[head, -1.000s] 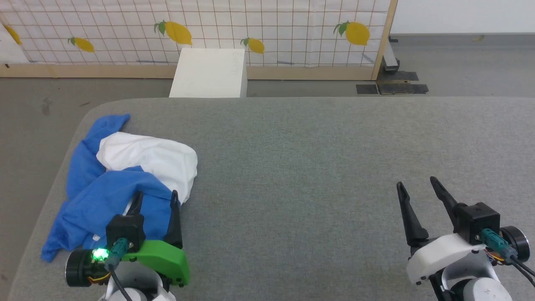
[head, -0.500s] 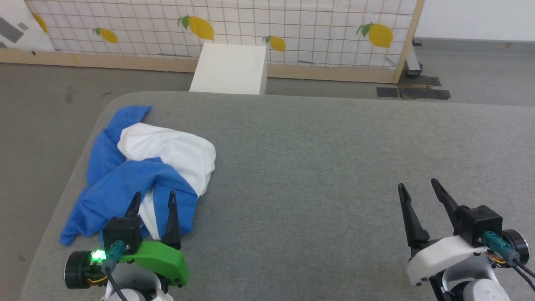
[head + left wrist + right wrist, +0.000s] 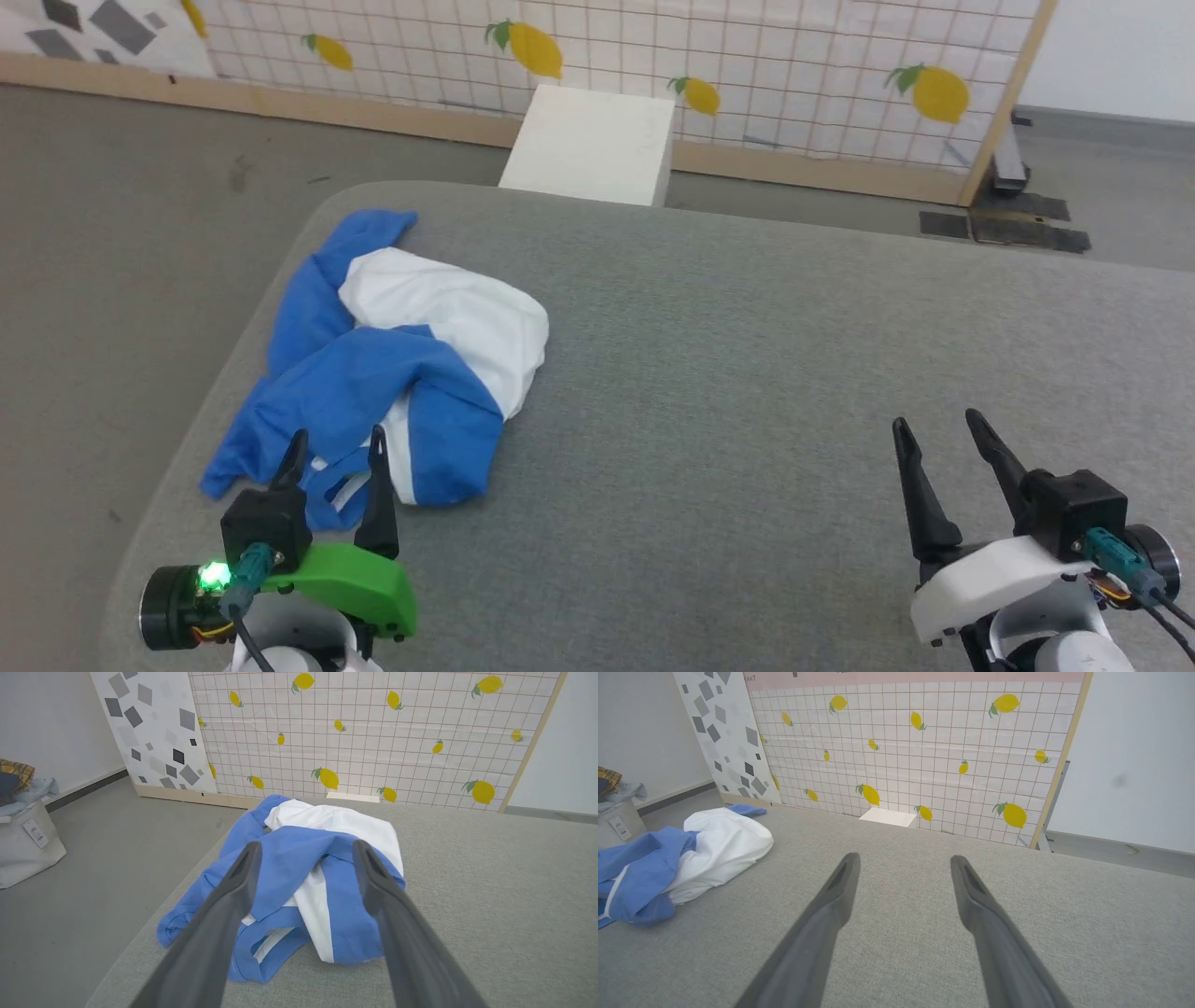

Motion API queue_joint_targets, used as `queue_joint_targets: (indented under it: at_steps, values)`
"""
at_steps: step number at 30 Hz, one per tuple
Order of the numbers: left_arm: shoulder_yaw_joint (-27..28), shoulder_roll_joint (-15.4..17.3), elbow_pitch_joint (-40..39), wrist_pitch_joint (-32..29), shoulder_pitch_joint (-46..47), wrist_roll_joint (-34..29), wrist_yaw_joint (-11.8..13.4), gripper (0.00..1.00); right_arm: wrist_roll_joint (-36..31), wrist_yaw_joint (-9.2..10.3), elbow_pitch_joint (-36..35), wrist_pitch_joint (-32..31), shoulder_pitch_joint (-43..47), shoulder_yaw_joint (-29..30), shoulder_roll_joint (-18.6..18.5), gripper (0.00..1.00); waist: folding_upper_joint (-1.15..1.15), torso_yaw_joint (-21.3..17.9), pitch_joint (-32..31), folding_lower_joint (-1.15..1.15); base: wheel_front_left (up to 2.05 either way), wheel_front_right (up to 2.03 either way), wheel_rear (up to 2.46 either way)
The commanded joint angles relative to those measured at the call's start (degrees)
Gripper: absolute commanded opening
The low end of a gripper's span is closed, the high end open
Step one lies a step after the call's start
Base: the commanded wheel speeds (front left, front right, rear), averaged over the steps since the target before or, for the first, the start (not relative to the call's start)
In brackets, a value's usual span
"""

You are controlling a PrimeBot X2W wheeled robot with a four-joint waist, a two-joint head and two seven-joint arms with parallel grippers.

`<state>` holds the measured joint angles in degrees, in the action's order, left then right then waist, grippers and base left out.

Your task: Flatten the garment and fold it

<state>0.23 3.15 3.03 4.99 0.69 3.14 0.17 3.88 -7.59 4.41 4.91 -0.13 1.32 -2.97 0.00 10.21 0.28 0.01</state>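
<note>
Garment [image 3: 439,317] lies crumpled near the left edge of the surface [image 3: 728,373]. My left claw [image 3: 338,439] gapes at its near edge. My right claw [image 3: 936,420] gapes well apart from it, and both are empty.

A grey fabric-topped table [image 3: 747,373] stands on a grey floor [image 3: 140,187] — behind it, a wood-framed grid screen [image 3: 794,84] printed with lemons. A white box [image 3: 597,145] sits between table and screen — white wall [image 3: 1134,756] beyond.
</note>
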Motion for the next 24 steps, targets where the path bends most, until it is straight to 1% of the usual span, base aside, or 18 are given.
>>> queue_joint_targets:
  at_steps: [1,13,24]
  values:
    - [0.1,0.0,0.3,0.6,0.3,0.9,0.4,1.0,0.5,0.04,0.4,0.6,0.6,0.1,0.0,1.0,0.0,1.6,0.2,0.0,0.0,0.0,0.0]
    - [0.3,-0.1,1.2,2.0,0.0,2.0,0.8,1.0,1.7,0.05,2.3,2.1,0.7,0.2,0.0,1.0,0.0,5.8,0.2,0.0,0.0,0.0,0.0]
    - [0.4,-0.1,1.9,3.3,-0.1,2.8,1.1,1.0,2.8,0.05,3.6,3.4,1.0,0.3,0.1,1.0,0.0,8.8,0.1,0.0,0.0,0.0,0.0]
